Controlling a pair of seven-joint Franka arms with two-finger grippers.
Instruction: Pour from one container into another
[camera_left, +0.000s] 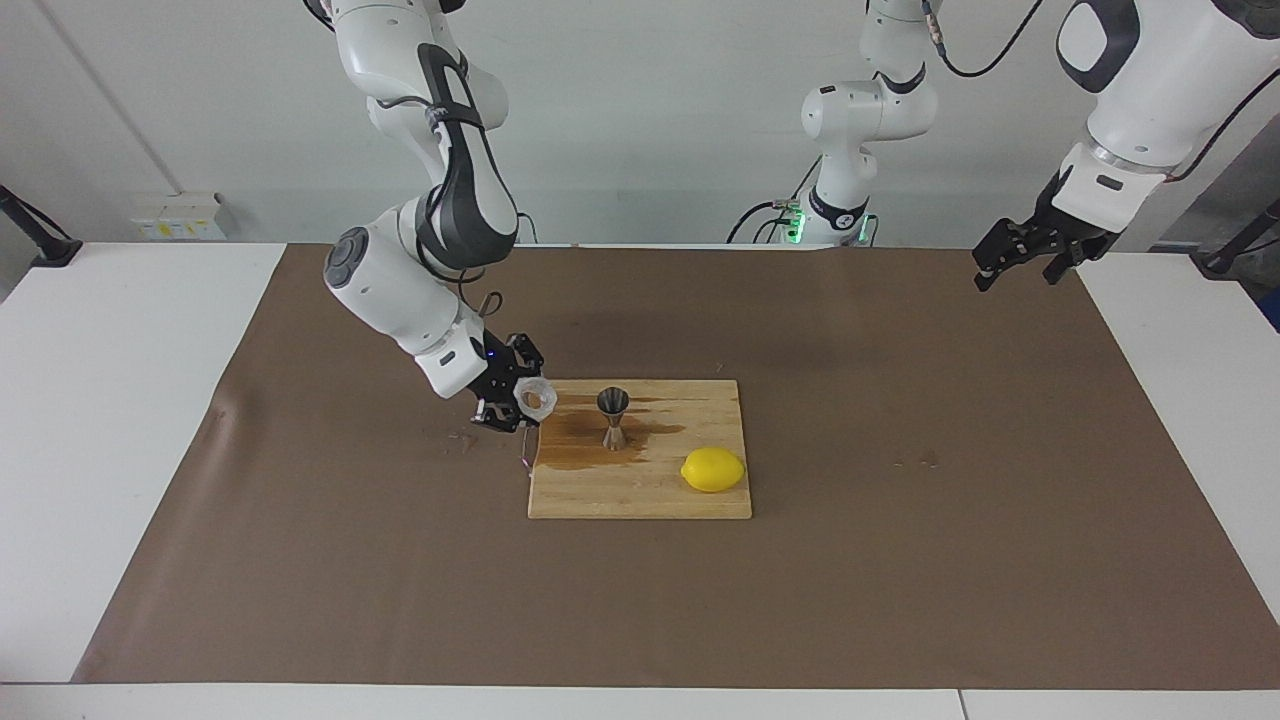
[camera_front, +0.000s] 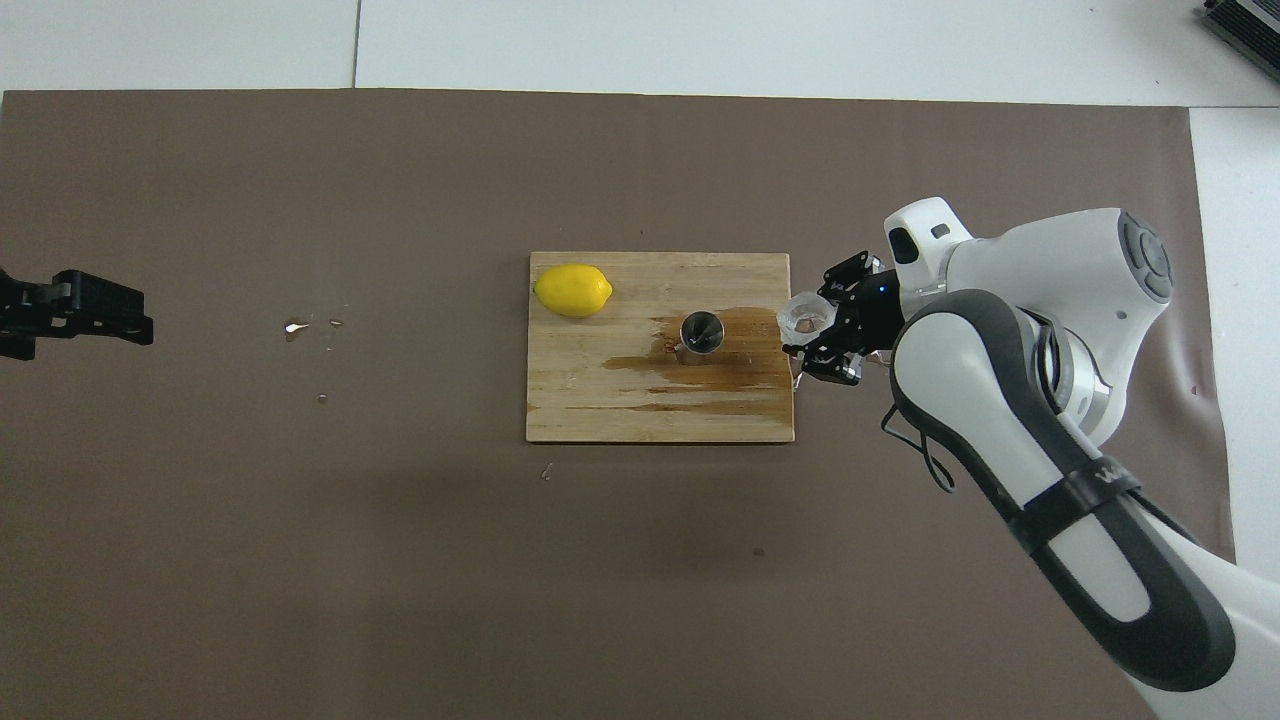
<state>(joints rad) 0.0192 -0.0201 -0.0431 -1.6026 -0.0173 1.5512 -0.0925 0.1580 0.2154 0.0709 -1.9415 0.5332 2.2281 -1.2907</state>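
My right gripper (camera_left: 522, 404) (camera_front: 818, 326) is shut on the small translucent ribbed cup (camera_left: 537, 396) (camera_front: 804, 315). It holds the cup in the air over the edge of the wooden board (camera_left: 640, 495) (camera_front: 600, 400) at the right arm's end. The steel hourglass jigger (camera_left: 613, 417) (camera_front: 701, 332) stands upright on the board, a short way from the cup, amid a brown wet stain. My left gripper (camera_left: 1015, 278) (camera_front: 130, 318) hangs open and holds nothing, high over the brown paper at the left arm's end, where that arm waits.
A yellow lemon (camera_left: 713, 469) (camera_front: 573, 290) lies on the board's corner, farther from the robots than the jigger. Small drops (camera_front: 297, 325) mark the brown paper toward the left arm's end. The board has a wire handle (camera_front: 799, 350) under the cup.
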